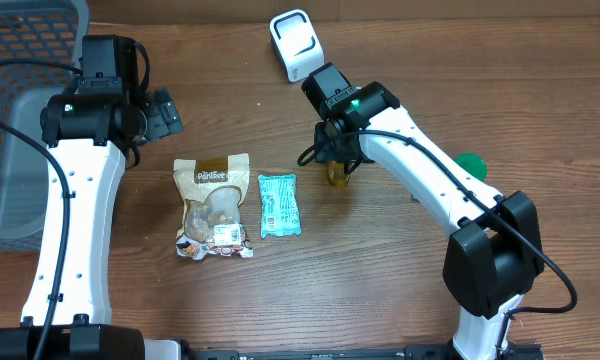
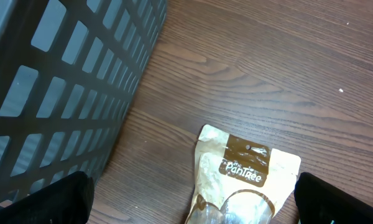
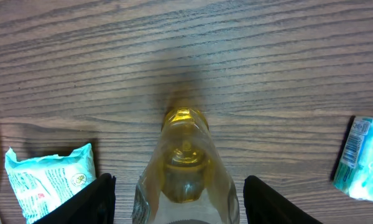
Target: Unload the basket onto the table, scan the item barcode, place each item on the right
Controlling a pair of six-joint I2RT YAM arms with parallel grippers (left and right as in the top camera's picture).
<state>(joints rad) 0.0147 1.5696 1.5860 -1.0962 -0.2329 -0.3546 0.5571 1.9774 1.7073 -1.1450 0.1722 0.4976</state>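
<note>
Right gripper (image 3: 180,202) straddles a yellow bottle (image 3: 185,168), grip or gap impossible to tell; left gripper (image 2: 196,199) hangs wide open above a PanTree pouch (image 2: 245,168) beside the basket (image 2: 62,93)

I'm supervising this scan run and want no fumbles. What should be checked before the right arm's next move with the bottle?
1. Bottle sits between the fingers of the right pincer: ok.
2. Grip on the bottle is firm: cannot tell; slim gaps show beside it in the wrist view.
3. Barcode found on the bottle: cannot tell; none is visible.
4. Scanner in view, standing apart from the other things: ok.
5. Left pincer open and away from the bottle, above the snack pouch: ok.
</note>
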